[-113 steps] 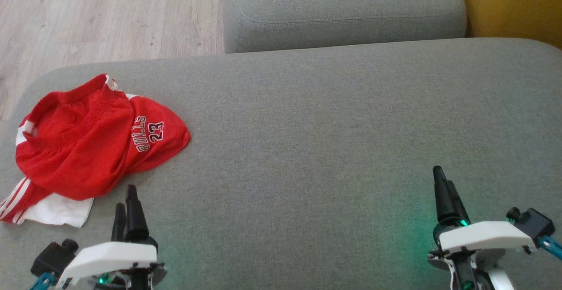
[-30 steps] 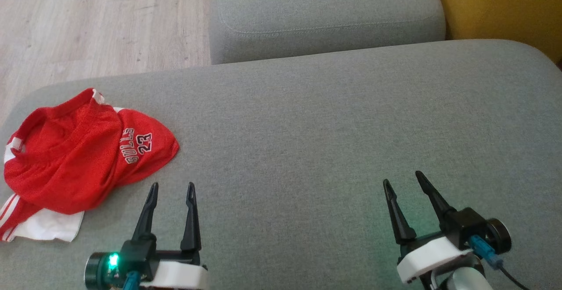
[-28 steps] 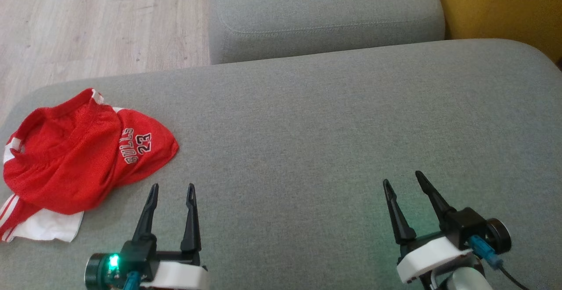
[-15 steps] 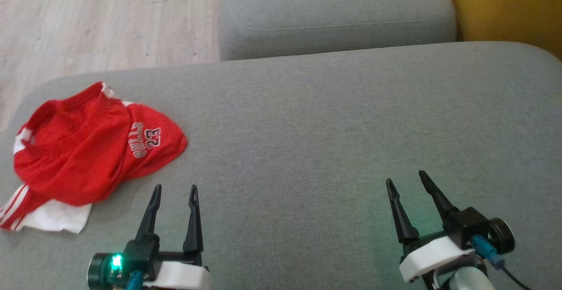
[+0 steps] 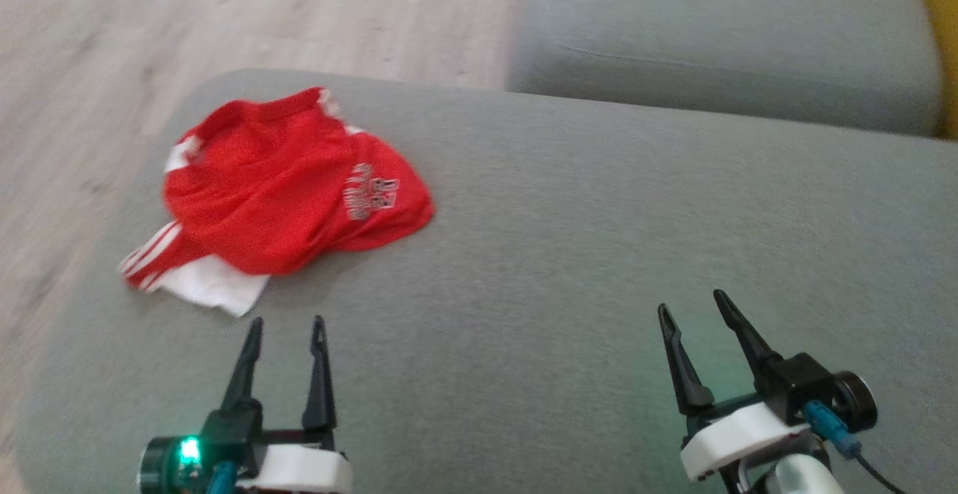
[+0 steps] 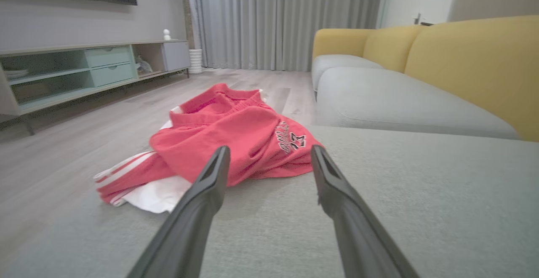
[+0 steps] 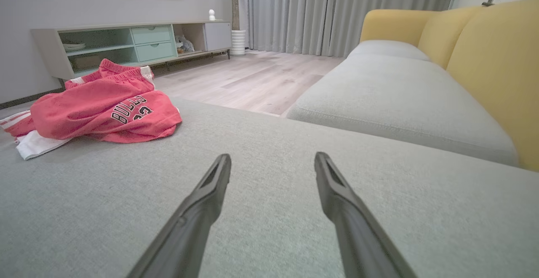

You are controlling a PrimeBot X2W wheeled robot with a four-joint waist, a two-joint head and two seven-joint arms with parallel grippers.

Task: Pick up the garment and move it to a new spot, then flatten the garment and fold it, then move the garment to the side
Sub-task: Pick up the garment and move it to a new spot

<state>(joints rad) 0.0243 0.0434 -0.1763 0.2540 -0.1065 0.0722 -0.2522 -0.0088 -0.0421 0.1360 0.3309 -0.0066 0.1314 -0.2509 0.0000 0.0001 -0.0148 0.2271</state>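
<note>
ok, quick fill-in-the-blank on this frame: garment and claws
1. The crumpled garment is mainly ___ with white trim.
2. Between the left claw and the right claw, it lies nearer the ___ one.
3. Both claws stand ___, holding nothing.
4. The sofa backrest is ___.
Missing: red; left; open; yellow.

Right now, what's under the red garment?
A white fabric edge pokes out beneath the red garment, on the grey cushion. How far it runs underneath, and anything else there, is covered.
</note>
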